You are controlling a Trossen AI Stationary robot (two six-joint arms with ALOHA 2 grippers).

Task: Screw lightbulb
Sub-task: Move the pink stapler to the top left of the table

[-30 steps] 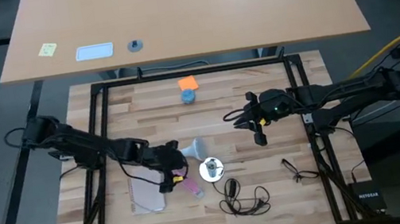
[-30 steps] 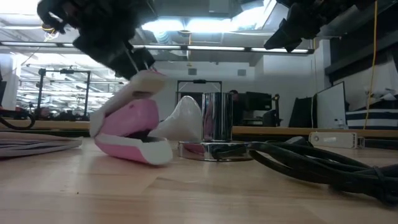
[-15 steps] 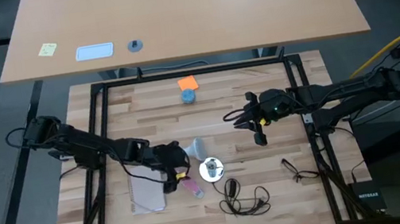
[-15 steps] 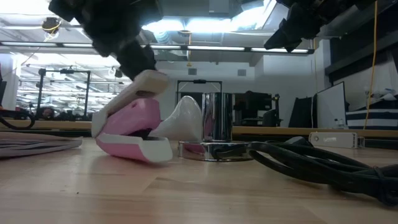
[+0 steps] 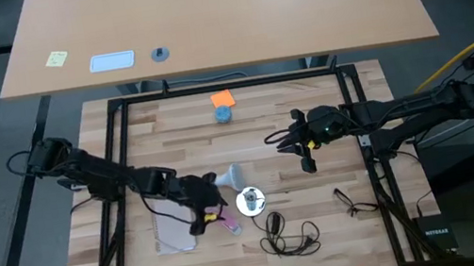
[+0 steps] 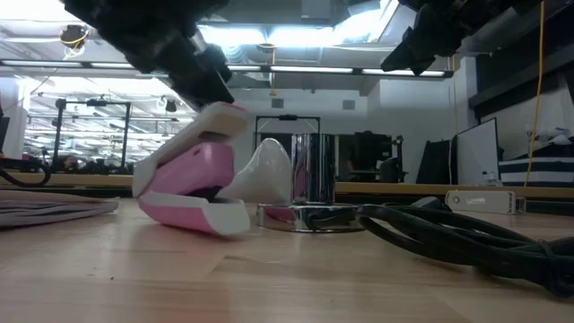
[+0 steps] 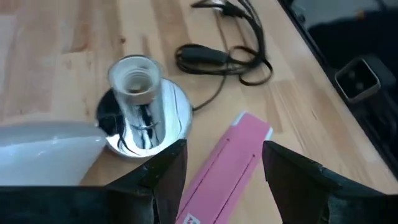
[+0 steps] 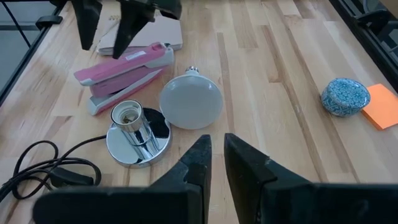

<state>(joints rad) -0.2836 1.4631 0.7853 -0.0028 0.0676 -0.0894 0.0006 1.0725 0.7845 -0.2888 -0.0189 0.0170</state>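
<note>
My left gripper (image 5: 208, 211) hangs low over the wooden table (image 5: 328, 224), its two fingers (image 7: 163, 176) about half open above the pink stapler (image 7: 225, 167). From the low view the fingers sit right at the stapler's raised top arm; I cannot tell whether they actually press on it. A notebook (image 5: 173, 231) lies on the table just behind this gripper. The lightbulb (image 8: 190, 101) lies on its side on the table just ahead of the left gripper, its wide end toward my right arm, touching or nearly touching both the stapler and the shiny lamp base (image 8: 137, 137). The base stands upright with its socket empty, just beside the stapler, and its black cord (image 5: 292, 236) curls away beyond it.

My right gripper (image 5: 283, 141) hovers well apart from all this, above bare table, fingers (image 8: 198, 163) drawn nearly together with only a thin slit between them, holding nothing. Beyond it lie a small blue round object (image 8: 345, 96) and an orange sticky note (image 8: 381, 106).
</note>
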